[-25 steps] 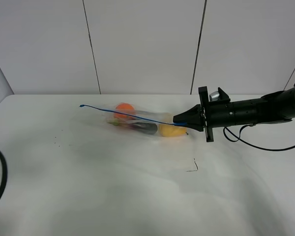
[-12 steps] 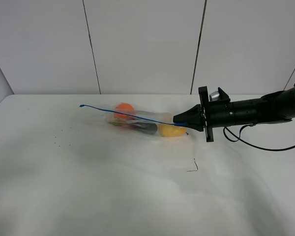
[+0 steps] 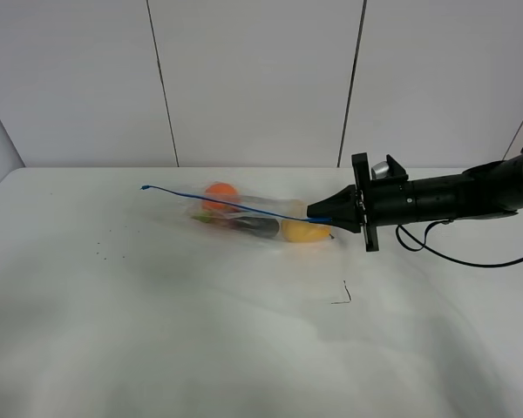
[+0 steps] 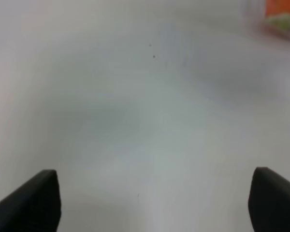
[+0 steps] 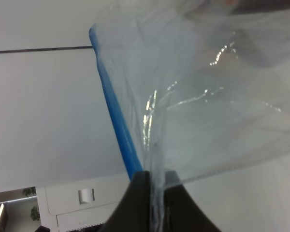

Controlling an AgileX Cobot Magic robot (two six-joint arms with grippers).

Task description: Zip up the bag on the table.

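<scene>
The bag (image 3: 248, 218), clear crinkly plastic with a blue zipper strip (image 3: 227, 202) along its upper edge: lying on the large white matte table (image 3: 157, 331), toward twelve o'clock from the tabletop's middle in the high view, long side running nine to three. Inside, seen through the film: an orange round piece (image 3: 220, 193) toward the nine o'clock end, a dark purple piece (image 3: 257, 225) in the middle, a yellow piece (image 3: 303, 231) at the three o'clock end. Zipper strip lifted clear of the tabletop, stretched as a thin blue line from a free tip at nine o'clock to the pinched end at three o'clock.

Right gripper (image 3: 316, 210), black, at the end of a black arm (image 3: 453, 197) reaching in level from three o'clock: fingers clamped together on the bag's three o'clock corner. In the right wrist view, the two dark fingertips (image 5: 140, 203) pressed tight with the clear film and the end of the blue strip (image 5: 117, 130) caught between them.

Left gripper (image 4: 154, 200): outside the high view; in its own blurred view, two black fingertips (image 4: 31, 203) spread wide at either edge, nothing between them, bare white tabletop below, a blurred orange-and-green patch (image 4: 282, 14) of the bag's contents far off in a corner.

A small dark mark (image 3: 343, 296) on the table at five o'clock from the bag.
</scene>
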